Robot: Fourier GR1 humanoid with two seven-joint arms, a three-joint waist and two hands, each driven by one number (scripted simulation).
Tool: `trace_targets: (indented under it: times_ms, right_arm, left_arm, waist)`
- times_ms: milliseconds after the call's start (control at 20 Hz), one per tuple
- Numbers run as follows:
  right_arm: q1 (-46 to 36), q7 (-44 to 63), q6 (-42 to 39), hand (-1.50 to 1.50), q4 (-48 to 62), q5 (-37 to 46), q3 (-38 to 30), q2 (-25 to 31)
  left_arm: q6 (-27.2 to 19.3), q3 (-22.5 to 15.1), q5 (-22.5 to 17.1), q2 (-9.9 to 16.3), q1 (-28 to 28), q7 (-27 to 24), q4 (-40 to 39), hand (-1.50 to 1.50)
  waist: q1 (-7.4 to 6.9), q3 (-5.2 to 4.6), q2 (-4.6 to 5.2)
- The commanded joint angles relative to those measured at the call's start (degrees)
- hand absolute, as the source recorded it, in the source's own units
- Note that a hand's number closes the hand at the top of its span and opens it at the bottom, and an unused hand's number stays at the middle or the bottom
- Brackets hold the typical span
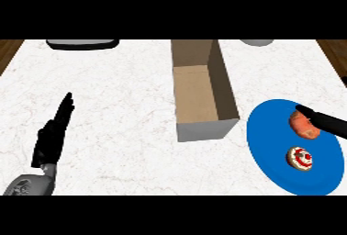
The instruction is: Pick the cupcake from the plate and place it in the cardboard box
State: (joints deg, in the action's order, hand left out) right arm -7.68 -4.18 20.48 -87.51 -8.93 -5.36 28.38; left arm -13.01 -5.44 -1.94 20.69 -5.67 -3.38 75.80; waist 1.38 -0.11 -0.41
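Note:
A small cupcake (301,157) with white icing and red dots sits on the blue plate (271,137) at the right. An orange-red lump (302,125) lies on the plate just beyond it. My right hand (327,121) comes in from the right edge; only a black finger shows, its tip over the lump's far end, above and apart from the cupcake. The open cardboard box (203,89) stands in the middle, left of the plate, with nothing seen inside. My left hand (53,133) rests at the lower left, fingers straight, holding nothing.
A dark flat object (82,43) lies at the counter's far left edge. A grey rounded object (257,42) sits at the far right. White marble counter (122,105) spreads between the left hand and the box.

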Motion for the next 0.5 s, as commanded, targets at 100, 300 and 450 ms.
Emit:
trace_targets:
  times_ms: [100,300,450]
  right_arm:
    - [11.4,-5.7,3.2,-1.50,-7.3,-1.6,-6.4,-4.2]
    - [14.0,1.6,-3.6,-1.50,-7.2,4.1,-4.5,7.7]
    - [19.5,7.4,-7.5,-1.50,-11.3,8.6,-3.4,15.8]
  left_arm:
    - [0.0,-1.1,1.4,-0.2,1.6,8.0,7.5,0.00]
    - [1.0,-1.5,1.5,1.1,2.7,8.8,9.6,0.00]
    - [0.6,-1.0,0.9,0.8,6.8,6.3,9.8,0.00]
  waist:
    - [-0.88,0.13,0.24]
    - [-0.86,0.09,0.27]
    - [-0.49,-0.06,0.04]
